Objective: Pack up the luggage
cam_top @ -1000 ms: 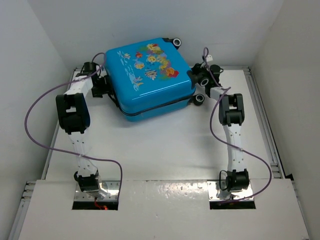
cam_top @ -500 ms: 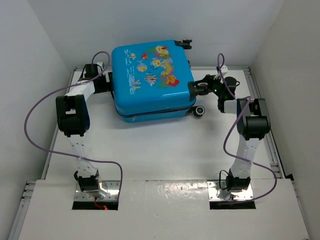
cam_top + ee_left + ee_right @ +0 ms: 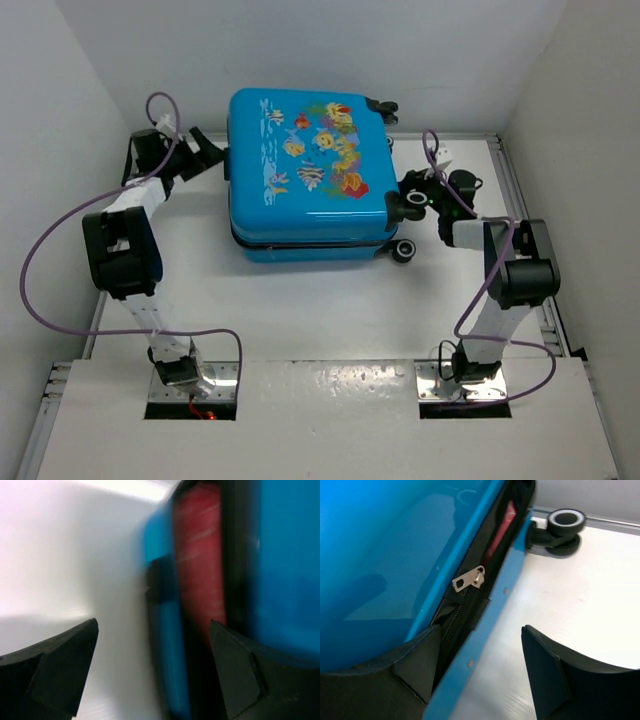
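At the far middle of the surface (image 3: 300, 310), we are seeing the luggage (image 3: 305, 175) lying flat with its fish-printed lid lowered onto the base and its wheels pointing to our right. We are judging the filling as largely done: something red (image 3: 197, 565) is showing inside through the seam, though we cannot tell what it is. The closing is what is remaining, since the two shells are gaping along both sides and the zipper pull (image 3: 469, 578) is hanging by an open stretch of track, not far from a wheel (image 3: 565, 522). Just off the luggage's left side, our left end effector (image 3: 205, 155) is hovering with its jaws spread wide, holding nothing. At the right side, our right end effector (image 3: 412, 192) is sitting close to the seam, likewise spread and empty, with the pull lying just beyond its fingers. We are expecting the zipper to need running round before the packing is finished.
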Controlling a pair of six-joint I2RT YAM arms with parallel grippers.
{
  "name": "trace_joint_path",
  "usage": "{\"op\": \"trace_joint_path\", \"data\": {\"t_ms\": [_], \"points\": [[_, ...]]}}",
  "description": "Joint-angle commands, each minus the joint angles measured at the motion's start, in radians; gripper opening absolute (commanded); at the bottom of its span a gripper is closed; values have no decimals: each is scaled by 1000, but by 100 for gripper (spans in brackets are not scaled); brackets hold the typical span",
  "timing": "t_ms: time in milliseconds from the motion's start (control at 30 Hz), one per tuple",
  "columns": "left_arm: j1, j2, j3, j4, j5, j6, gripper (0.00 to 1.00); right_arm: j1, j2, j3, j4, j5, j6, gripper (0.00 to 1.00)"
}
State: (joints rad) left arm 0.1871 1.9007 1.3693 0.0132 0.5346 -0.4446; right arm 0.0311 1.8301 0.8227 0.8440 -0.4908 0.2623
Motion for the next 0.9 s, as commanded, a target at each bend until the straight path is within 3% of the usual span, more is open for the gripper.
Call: {"op": "trace_joint_path", "data": {"t_ms": [0,100,167,233,300,333,533,567,700,867], "points": [[8,-102,45,420,376,-401,97,20,-97,-11,15,-106,-49,67],[38,-80,85,479,450,-468,96,-2,-121,-26,-20,-106,-74,67],[49,-80,129,388,462,-399,96,-7,-147,-36,-46,-103,-95,67],[60,-118,149,190,404,-239,96,-16,-172,-45,-63,-97,-106,67],[83,-140,149,72,317,-159,96,-17,-187,-63,-79,-129,-113,65],[83,-149,160,-64,277,-116,96,-14,-207,-68,-86,-147,-123,64],[184,-343,-45,-179,-102,-23,96,81,-347,-175,-230,-296,-254,50],[199,-360,-56,-255,-145,18,96,102,-409,-203,-274,-316,-302,49],[227,-442,-122,-421,-237,163,94,203,-495,-266,-379,-368,-405,47],[236,-479,-161,-582,-335,225,89,372,-499,-261,-375,-362,-419,49]]}}
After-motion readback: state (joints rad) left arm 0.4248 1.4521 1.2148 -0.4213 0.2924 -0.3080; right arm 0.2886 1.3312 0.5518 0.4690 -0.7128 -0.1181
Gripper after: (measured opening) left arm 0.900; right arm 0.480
